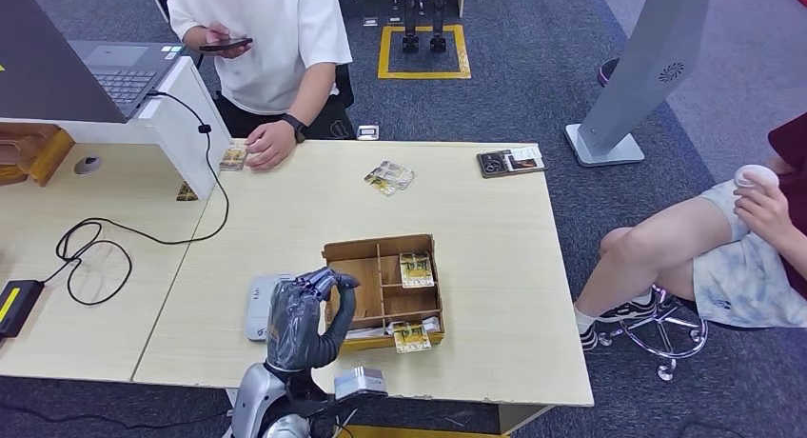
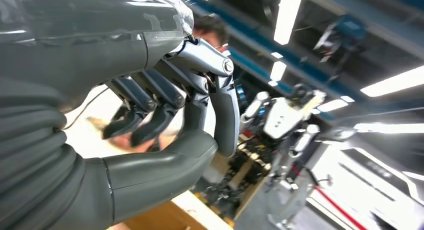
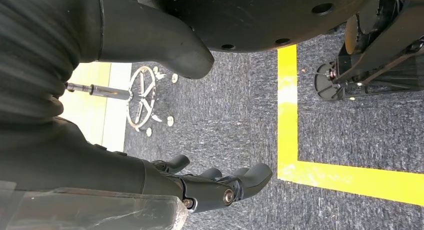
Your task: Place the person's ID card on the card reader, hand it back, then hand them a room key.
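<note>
Left hand [image 1: 306,316] raised over card reader [image 1: 259,305], fingers [image 2: 150,115] curled, empty.

I read the table [image 1: 476,257] as matt pale wood laminate. On it, the tray [image 1: 381,250] is raw plywood. My left hand [image 1: 303,316] is glossy grey plastic; carpet [image 3: 240,115] is rough.

Robotics lab: floor markings [image 1: 423,50], humanoid [image 2: 285,117].

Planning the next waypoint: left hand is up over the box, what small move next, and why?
Probably open the left hand's fingers and draw it back slightly toward the table's near edge: the raised hand's fingers look curled around nothing, and the patterned card under the person's hand lies far from the white card reader.
</note>
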`<control>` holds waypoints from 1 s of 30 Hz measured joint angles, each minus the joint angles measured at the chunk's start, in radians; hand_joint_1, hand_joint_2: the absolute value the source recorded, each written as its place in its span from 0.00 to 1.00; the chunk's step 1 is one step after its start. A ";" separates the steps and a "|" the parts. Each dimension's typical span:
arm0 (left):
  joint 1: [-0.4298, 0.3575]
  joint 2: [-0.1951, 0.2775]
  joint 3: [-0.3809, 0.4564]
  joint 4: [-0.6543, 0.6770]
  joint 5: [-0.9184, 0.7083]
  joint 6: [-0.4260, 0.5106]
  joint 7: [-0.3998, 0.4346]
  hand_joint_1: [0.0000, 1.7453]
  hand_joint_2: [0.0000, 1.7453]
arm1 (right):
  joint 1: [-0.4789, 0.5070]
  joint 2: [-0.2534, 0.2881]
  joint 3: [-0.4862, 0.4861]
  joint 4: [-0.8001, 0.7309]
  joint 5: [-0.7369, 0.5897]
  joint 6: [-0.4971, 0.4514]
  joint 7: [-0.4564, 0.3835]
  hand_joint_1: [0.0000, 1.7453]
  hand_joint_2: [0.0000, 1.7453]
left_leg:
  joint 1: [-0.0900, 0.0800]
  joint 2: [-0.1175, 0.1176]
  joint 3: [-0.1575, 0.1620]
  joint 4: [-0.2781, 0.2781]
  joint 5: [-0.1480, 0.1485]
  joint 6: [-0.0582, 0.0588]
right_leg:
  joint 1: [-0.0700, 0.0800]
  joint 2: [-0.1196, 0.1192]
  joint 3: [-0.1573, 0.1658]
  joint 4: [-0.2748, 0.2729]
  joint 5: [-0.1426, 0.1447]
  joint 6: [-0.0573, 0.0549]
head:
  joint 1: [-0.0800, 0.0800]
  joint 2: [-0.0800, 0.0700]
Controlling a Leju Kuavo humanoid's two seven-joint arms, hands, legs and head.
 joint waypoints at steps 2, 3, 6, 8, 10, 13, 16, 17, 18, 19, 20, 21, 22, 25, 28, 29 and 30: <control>0.009 0.000 0.008 -0.007 -0.013 0.000 -0.045 0.00 1.00 | 0.001 0.000 0.000 -0.001 0.000 0.002 0.000 0.00 1.00 | 0.000 0.000 0.000 0.000 0.000 0.000 | 0.000 0.000 0.000 0.000 0.000 0.000 | 0.000 0.000; 0.016 0.000 0.013 -0.014 -0.023 0.000 -0.073 0.00 1.00 | 0.001 0.000 0.000 -0.002 0.000 0.002 0.000 0.00 1.00 | 0.000 0.000 0.000 0.000 0.000 0.000 | 0.000 0.000 0.000 0.000 0.000 0.000 | 0.000 0.000; 0.050 -0.003 0.038 -0.046 -0.062 0.000 -0.185 0.00 1.00 | 0.003 0.000 0.000 -0.003 0.000 0.004 0.000 0.00 1.00 | 0.000 0.000 0.000 0.000 0.000 0.000 | 0.000 0.000 0.000 0.000 0.000 0.000 | 0.000 0.000; 0.079 -0.009 0.060 -0.074 -0.067 0.000 -0.263 0.00 1.00 | 0.004 0.000 0.000 -0.004 0.000 0.004 0.000 0.00 1.00 | 0.000 0.000 0.000 0.000 0.000 0.000 | 0.000 0.000 0.000 0.000 0.000 0.000 | 0.000 0.000; 0.106 -0.015 0.078 -0.103 -0.061 0.000 -0.311 0.00 1.00 | 0.005 0.000 0.000 -0.005 0.000 0.005 0.000 0.00 1.00 | 0.000 0.000 0.000 0.000 0.000 0.000 | 0.000 0.000 0.000 0.000 0.000 0.000 | 0.000 0.000; 0.132 -0.018 0.091 -0.140 -0.059 0.000 -0.326 0.00 1.00 | 0.005 0.000 0.000 -0.005 0.000 0.005 0.000 0.00 1.00 | 0.000 0.000 0.000 0.000 0.000 0.000 | 0.000 0.000 0.000 0.000 -0.001 0.000 | 0.000 0.000; 0.146 -0.019 0.098 -0.164 -0.060 0.000 -0.327 0.00 1.00 | 0.005 0.000 0.000 -0.006 0.000 0.005 0.000 0.00 1.00 | 0.000 0.000 0.000 0.000 0.000 0.000 | 0.000 0.000 0.000 0.000 0.000 0.000 | 0.000 0.000; 0.149 -0.019 0.100 -0.170 -0.060 0.000 -0.327 0.00 1.00 | 0.005 0.000 0.000 -0.006 0.000 0.005 0.000 0.00 1.00 | 0.000 0.000 0.000 0.000 0.000 0.000 | 0.000 0.000 0.000 0.000 0.000 0.000 | 0.000 0.000; 0.152 -0.019 0.103 -0.176 -0.062 0.000 -0.327 0.00 1.00 | 0.005 0.000 0.000 -0.006 0.000 0.005 0.000 0.00 1.00 | 0.000 0.000 0.000 0.000 0.000 0.000 | 0.000 0.000 0.000 0.000 0.000 0.000 | 0.000 0.000; 0.155 -0.019 0.104 -0.181 -0.064 0.000 -0.327 0.00 1.00 | 0.005 0.000 0.000 -0.006 0.000 0.005 0.000 0.00 1.00 | 0.000 0.000 0.000 0.000 0.000 0.000 | 0.000 0.000 0.000 0.000 0.000 0.000 | 0.000 0.000; 0.157 -0.019 0.105 -0.186 -0.069 0.000 -0.328 0.00 1.00 | 0.005 0.000 0.000 -0.006 0.000 0.005 0.000 0.00 1.00 | 0.000 0.000 0.000 0.000 0.000 0.000 | 0.000 0.000 0.000 0.000 0.000 0.000 | 0.000 0.000; 0.158 -0.018 0.105 -0.189 -0.077 0.000 -0.328 0.00 1.00 | 0.005 0.000 0.000 -0.006 0.000 0.005 0.000 0.00 1.00 | 0.000 0.000 0.000 0.000 0.000 0.000 | 0.000 0.000 0.000 0.000 0.000 0.000 | 0.000 0.000; 0.159 -0.017 0.105 -0.192 -0.089 0.000 -0.328 0.00 1.00 | 0.005 0.000 0.000 -0.006 0.000 0.005 0.000 0.00 1.00 | 0.000 0.000 0.000 0.000 0.000 0.000 | 0.000 0.000 0.000 0.000 0.000 0.000 | 0.000 0.000; 0.162 -0.013 0.105 -0.198 -0.142 0.000 -0.328 0.00 1.00 | 0.005 0.000 0.000 -0.007 0.000 0.005 0.000 0.00 1.00 | 0.000 0.000 0.000 0.000 0.000 0.000 | 0.000 0.000 0.000 0.000 0.000 0.000 | 0.000 0.000; 0.164 -0.009 0.105 -0.199 -0.172 0.000 -0.328 0.00 1.00 | 0.005 -0.001 0.000 -0.007 0.000 0.005 0.000 0.00 1.00 | 0.000 0.000 0.000 0.000 0.000 0.000 | 0.000 0.000 0.000 0.000 0.000 0.000 | 0.000 0.000; 0.164 -0.009 0.105 -0.199 -0.174 0.000 -0.328 0.00 1.00 | 0.005 -0.001 0.000 -0.007 0.000 0.005 0.000 0.00 1.00 | 0.000 0.000 0.000 0.000 0.000 0.000 | 0.000 0.000 0.000 0.000 0.000 0.000 | 0.000 0.000; 0.164 -0.009 0.105 -0.199 -0.174 0.000 -0.328 0.00 1.00 | 0.005 -0.001 0.000 -0.007 0.000 0.005 0.000 0.00 1.00 | 0.000 0.000 0.000 0.000 0.000 0.000 | 0.000 0.000 0.000 0.000 0.000 0.000 | 0.000 0.000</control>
